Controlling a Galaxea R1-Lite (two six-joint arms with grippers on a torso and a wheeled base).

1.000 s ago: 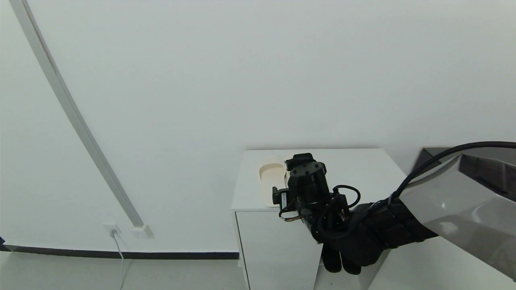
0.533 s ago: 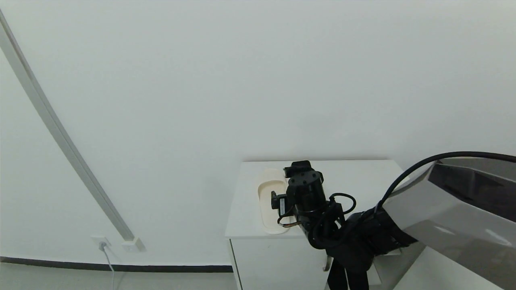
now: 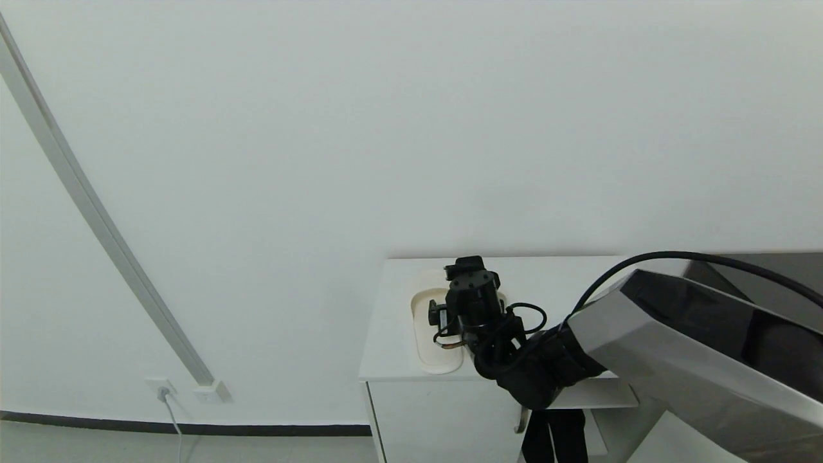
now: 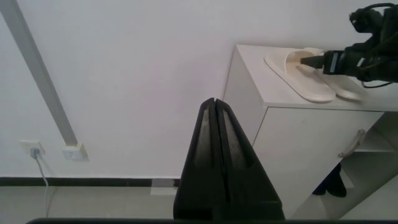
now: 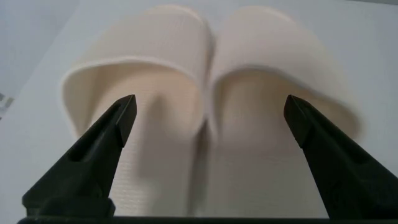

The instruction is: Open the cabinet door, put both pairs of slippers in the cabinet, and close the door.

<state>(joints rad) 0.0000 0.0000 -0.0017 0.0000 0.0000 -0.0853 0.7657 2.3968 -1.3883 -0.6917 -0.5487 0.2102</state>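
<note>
Cream slippers (image 5: 186,134) lie side by side between the spread right fingers (image 5: 93,155).

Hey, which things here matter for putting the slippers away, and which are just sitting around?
For the job: cabinet; cream slippers on top of it; black slippers inside; right end effector, open over the cream pair.
Lying about: wall socket; cord; wall duct.

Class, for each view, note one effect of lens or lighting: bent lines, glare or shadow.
Head view: the wall conduit bows, which is lens distortion. Left wrist view: it looks straight, and the open cabinet is shadowed inside. Right wrist view: the slippers are evenly lit, with toe openings slightly shaded.
</note>
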